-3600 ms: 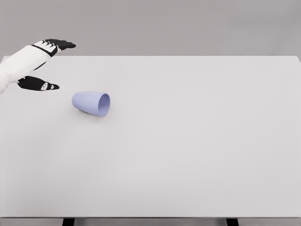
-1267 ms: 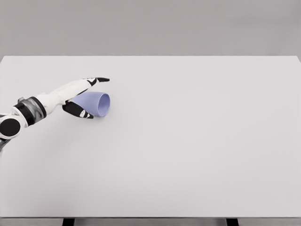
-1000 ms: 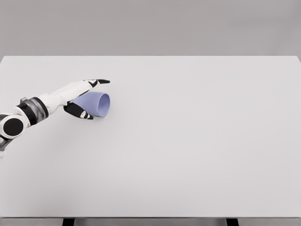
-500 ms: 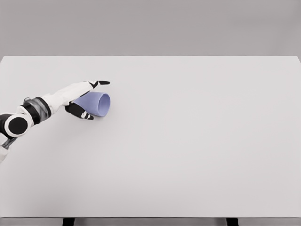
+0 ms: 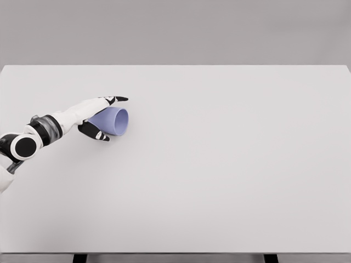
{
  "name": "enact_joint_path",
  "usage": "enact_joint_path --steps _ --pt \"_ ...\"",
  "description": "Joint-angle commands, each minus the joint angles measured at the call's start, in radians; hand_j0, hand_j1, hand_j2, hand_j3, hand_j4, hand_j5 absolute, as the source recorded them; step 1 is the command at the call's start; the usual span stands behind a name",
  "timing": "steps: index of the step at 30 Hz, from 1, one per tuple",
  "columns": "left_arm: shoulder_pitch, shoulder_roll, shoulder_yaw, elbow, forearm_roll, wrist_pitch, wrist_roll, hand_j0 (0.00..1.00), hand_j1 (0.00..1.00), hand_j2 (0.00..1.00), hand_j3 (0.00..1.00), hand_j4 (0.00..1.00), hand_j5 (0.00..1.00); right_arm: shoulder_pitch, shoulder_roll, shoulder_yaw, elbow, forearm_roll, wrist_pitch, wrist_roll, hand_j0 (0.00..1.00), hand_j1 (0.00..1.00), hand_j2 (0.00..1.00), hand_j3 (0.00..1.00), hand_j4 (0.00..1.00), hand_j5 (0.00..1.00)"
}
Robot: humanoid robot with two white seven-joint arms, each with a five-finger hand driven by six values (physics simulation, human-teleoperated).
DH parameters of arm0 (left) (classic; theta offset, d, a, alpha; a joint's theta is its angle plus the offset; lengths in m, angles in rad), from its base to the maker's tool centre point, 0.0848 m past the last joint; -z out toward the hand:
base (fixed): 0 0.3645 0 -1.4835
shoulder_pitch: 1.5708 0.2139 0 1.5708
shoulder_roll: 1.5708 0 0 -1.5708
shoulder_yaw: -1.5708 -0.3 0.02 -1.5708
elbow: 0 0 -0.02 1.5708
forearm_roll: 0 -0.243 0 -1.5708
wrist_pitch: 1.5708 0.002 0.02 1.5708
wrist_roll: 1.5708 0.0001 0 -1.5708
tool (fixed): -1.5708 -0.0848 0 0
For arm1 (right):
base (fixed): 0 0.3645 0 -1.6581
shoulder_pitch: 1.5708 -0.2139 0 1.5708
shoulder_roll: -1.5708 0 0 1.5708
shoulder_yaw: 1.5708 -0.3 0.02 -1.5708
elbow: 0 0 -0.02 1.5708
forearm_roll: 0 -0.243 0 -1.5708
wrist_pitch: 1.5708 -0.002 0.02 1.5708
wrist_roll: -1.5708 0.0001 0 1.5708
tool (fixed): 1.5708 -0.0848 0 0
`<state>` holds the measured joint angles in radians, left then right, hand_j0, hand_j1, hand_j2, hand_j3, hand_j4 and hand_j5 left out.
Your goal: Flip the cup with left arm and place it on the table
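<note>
A broad white rectangular surface fills the view. The white left arm reaches in from the left edge, and its black-and-white left hand sits around a pale lavender tapered cup lying on its side at the surface's left, mouth facing right. The fingers extend over the cup's top, thumb beneath, cradling it.

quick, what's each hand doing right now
Left hand: around the lying cup, fingers above, thumb below; a firm grasp cannot be told.
Right hand: not in view.
</note>
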<state>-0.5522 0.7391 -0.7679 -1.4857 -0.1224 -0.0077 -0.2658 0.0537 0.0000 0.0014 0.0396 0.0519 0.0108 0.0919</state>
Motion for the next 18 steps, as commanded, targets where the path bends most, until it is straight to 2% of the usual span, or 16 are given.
enact_joint_path --steps 1,3,4,9,11,18 --pt "0.000 0.000 -0.002 0.001 -0.005 0.000 0.000 0.98 0.98 0.98 0.98 0.98 0.98 0.000 0.000 0.000 0.000 0.000 0.000 0.000 1.00 1.00 1.00 1.00 1.00 1.00" --pt "0.000 0.000 -0.002 0.004 -0.017 0.000 -0.001 0.94 0.94 0.94 0.94 0.94 0.94 0.000 0.000 0.000 0.000 0.000 0.000 0.000 1.00 1.00 1.00 1.00 1.00 1.00" --pt "0.000 0.000 -0.004 0.004 -0.020 0.000 -0.001 0.89 0.89 0.89 0.89 0.89 0.89 0.000 0.000 0.000 0.000 0.000 0.000 0.000 1.00 1.00 1.00 1.00 1.00 1.00" --pt "0.000 0.000 -0.004 0.004 -0.020 0.000 -0.015 0.85 0.85 0.85 0.85 0.85 0.85 0.000 0.000 0.000 0.000 0.000 0.000 0.000 1.00 1.00 1.00 1.00 1.00 1.00" --pt "0.002 0.000 -0.004 0.004 -0.020 -0.002 -0.016 0.78 0.78 0.78 0.78 0.78 0.78 0.000 0.000 0.000 0.000 0.000 0.000 0.000 1.00 1.00 1.00 1.00 1.00 1.00" --pt "0.000 0.002 -0.002 0.002 -0.020 -0.002 -0.015 0.78 0.78 0.78 0.78 0.78 0.78 0.000 0.000 0.000 0.000 0.000 0.000 0.000 1.00 1.00 1.00 1.00 1.00 1.00"
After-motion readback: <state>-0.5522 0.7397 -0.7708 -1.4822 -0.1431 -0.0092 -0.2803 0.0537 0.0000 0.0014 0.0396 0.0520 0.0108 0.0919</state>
